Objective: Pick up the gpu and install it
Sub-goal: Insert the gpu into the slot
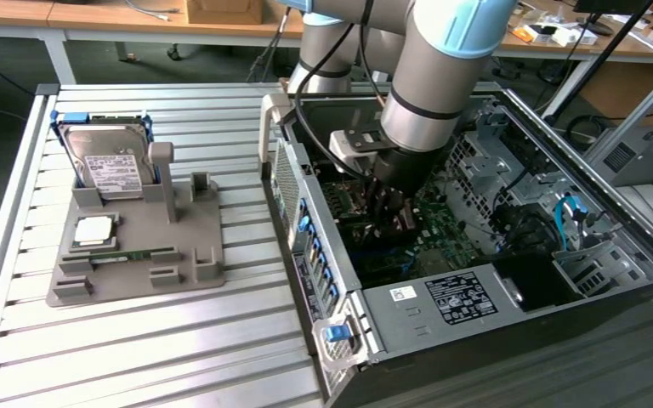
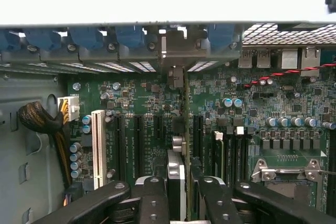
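The gpu (image 2: 185,129) stands edge-on over the green motherboard (image 2: 142,93), in line with one of the long black expansion slots. Its silver end bracket (image 2: 176,56) reaches the case's rear wall under the blue clips. My gripper (image 2: 184,203) is shut on the card's near end, with a black finger (image 2: 152,198) on either side of it. In the exterior view the gripper (image 1: 394,208) is lowered deep into the open computer case (image 1: 417,314), and the card shows as a dark shape below it. I cannot tell whether the card sits fully in the slot.
A grey parts fixture (image 1: 133,272) lies on the slatted table at the exterior view's left, holding a silver hard drive (image 1: 105,161), a processor (image 1: 94,229) and a green memory stick (image 1: 122,255). Inside the case, a braided cable bundle (image 2: 39,119), a white slot (image 2: 98,145) and memory slots flank the card.
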Action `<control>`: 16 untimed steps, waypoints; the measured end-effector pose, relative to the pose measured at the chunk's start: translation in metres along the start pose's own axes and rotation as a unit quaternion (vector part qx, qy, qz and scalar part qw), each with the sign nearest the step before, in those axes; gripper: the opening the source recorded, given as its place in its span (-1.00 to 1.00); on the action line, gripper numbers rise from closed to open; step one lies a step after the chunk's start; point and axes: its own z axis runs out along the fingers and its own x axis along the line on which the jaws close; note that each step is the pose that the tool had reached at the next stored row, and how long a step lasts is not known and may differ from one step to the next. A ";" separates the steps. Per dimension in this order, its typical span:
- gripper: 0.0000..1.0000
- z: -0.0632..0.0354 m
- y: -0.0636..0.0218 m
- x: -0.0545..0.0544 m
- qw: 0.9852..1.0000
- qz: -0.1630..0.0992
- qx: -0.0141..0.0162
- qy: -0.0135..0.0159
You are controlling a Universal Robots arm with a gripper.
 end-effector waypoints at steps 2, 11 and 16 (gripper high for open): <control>-0.46 0.0003 0.0002 0.001 1.000 0.000 0.000 0.000; -0.46 0.0038 0.0002 0.001 1.000 0.000 0.000 0.000; -0.46 0.0042 0.0002 0.001 1.000 0.000 0.000 0.000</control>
